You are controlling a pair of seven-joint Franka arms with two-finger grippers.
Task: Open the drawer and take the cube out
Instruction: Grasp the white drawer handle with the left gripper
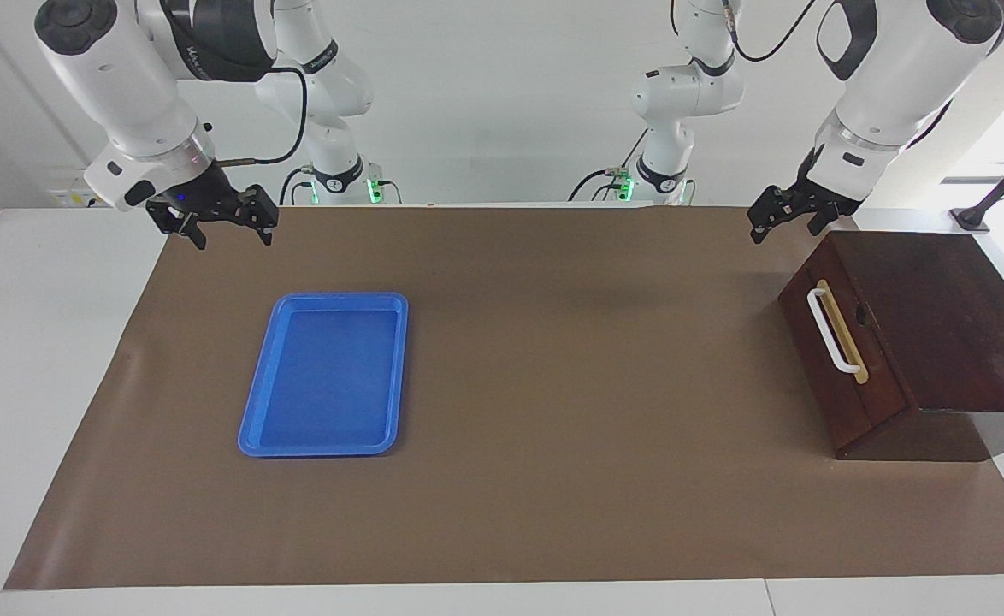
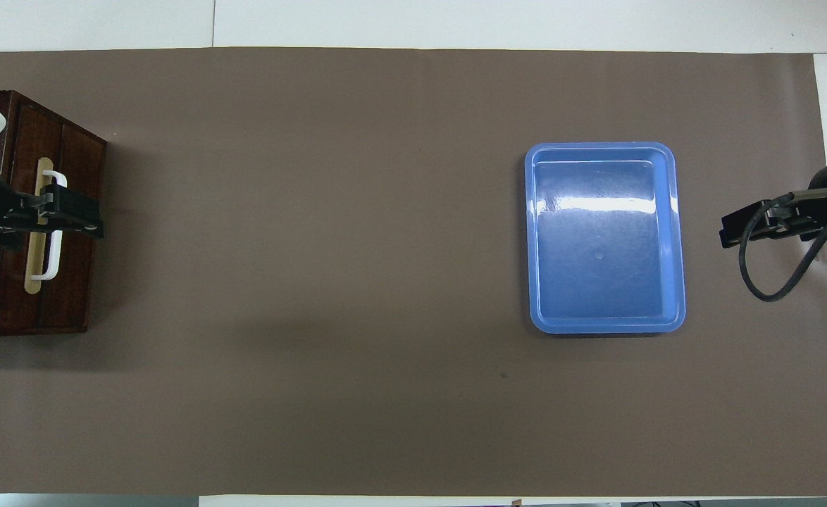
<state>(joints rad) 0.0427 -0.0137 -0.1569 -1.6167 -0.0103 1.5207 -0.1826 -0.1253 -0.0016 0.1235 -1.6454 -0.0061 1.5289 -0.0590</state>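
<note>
A brown mat (image 1: 553, 479) covers the white table. In the facing view the drawer (image 1: 840, 342) sits shut in its box (image 1: 955, 325) at three o'clock, toward the left arm's end; the tray (image 1: 327, 376) lies at nine o'clock. The left gripper (image 1: 788, 221) hangs over the box's edge, spread wide, holding nothing. The right gripper (image 1: 224, 229) hangs at ten o'clock, likewise spread and empty. No cube shows.
</note>
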